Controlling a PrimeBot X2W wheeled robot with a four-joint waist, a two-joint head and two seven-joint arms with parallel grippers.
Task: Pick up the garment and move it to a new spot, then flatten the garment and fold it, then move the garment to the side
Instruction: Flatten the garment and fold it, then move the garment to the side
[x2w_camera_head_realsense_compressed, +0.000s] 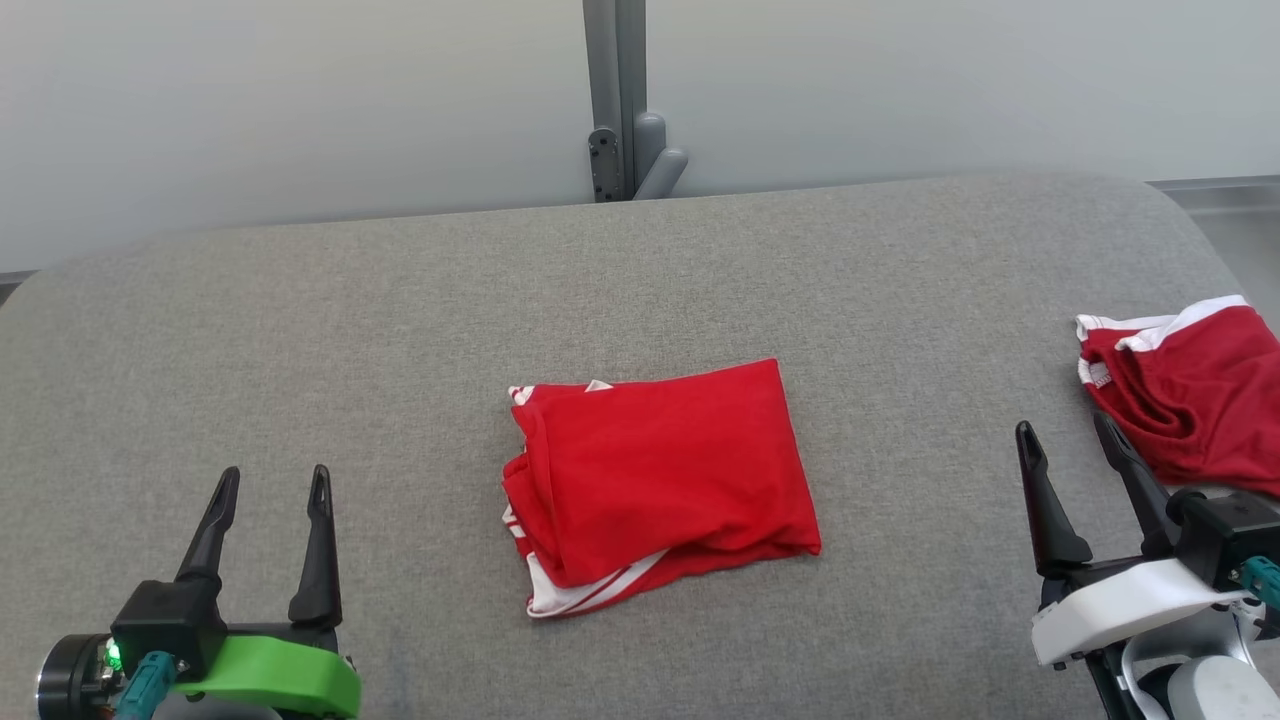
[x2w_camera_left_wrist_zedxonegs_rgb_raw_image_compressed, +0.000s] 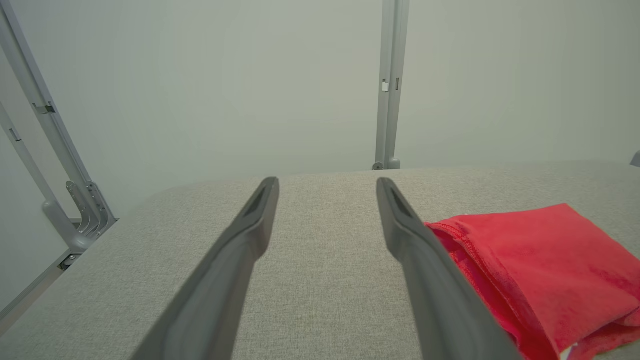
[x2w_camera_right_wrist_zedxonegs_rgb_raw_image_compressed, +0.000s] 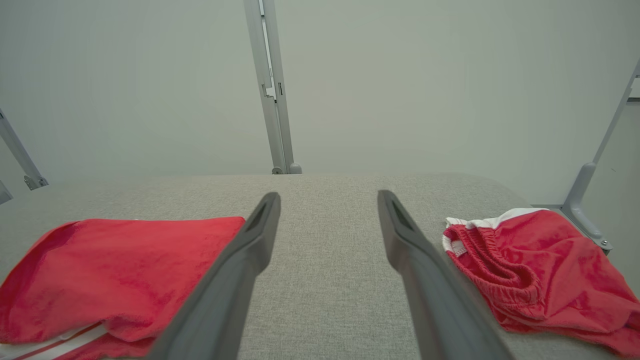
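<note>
A red garment (x2w_camera_head_realsense_compressed: 660, 480) with white stripes lies folded into a rough rectangle at the middle of the grey padded table (x2w_camera_head_realsense_compressed: 400, 330). It also shows as the folded garment (x2w_camera_left_wrist_zedxonegs_rgb_raw_image_compressed: 545, 270) in the left wrist view and the folded garment (x2w_camera_right_wrist_zedxonegs_rgb_raw_image_compressed: 115, 275) in the right wrist view. My left gripper (x2w_camera_head_realsense_compressed: 275, 490) stands open near the front left, well left of the garment, nothing between its fingers. My right gripper (x2w_camera_head_realsense_compressed: 1070, 435) stands open at the front right, empty, between the folded garment and a second red piece.
A second red garment (x2w_camera_head_realsense_compressed: 1190, 400) with white trim and an elastic waistband lies crumpled at the table's right edge, close to my right gripper; it shows as red cloth (x2w_camera_right_wrist_zedxonegs_rgb_raw_image_compressed: 530, 275) in the right wrist view. A grey post (x2w_camera_head_realsense_compressed: 620, 100) stands behind the table against a pale wall.
</note>
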